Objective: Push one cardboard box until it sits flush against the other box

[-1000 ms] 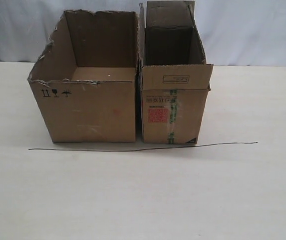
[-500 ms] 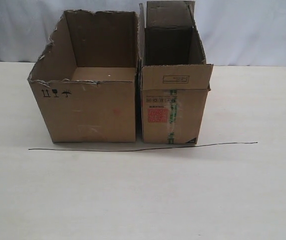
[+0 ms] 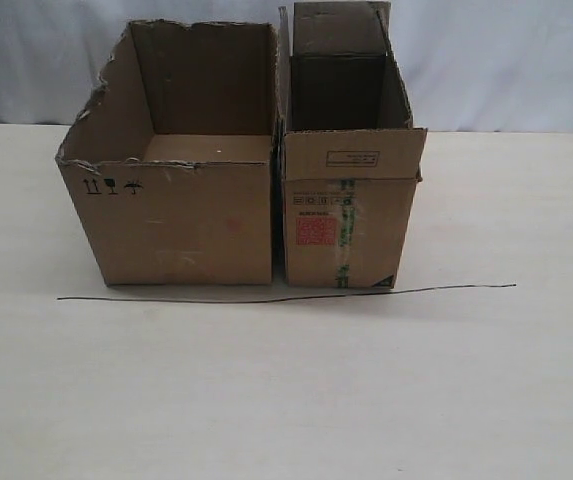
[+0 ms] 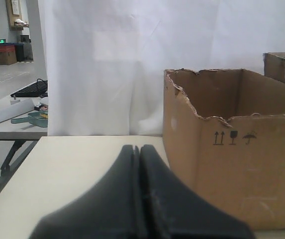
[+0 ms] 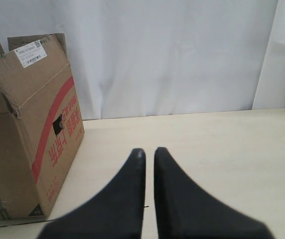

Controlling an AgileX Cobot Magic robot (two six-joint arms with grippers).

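Observation:
The cardboard box (image 3: 351, 210) is narrow and tall, with upright flaps, a red square sticker and green tape. It stands right beside the other box (image 3: 181, 220), a wider carton with a torn rim and black symbols. Only a thin dark slit shows between them. Neither gripper appears in the exterior view. My left gripper (image 4: 138, 149) is shut and empty, off the outer side of the other box (image 4: 232, 164). My right gripper (image 5: 148, 152) is shut with a hairline gap and holds nothing. It is clear of the cardboard box (image 5: 28, 124), whose red stripe and white label face it.
A thin black line (image 3: 286, 295) runs across the pale table (image 3: 286, 400) just in front of both boxes. A white curtain (image 3: 506, 60) hangs behind. In the left wrist view a second table (image 4: 13, 127) with a keyboard stands beyond this table's edge.

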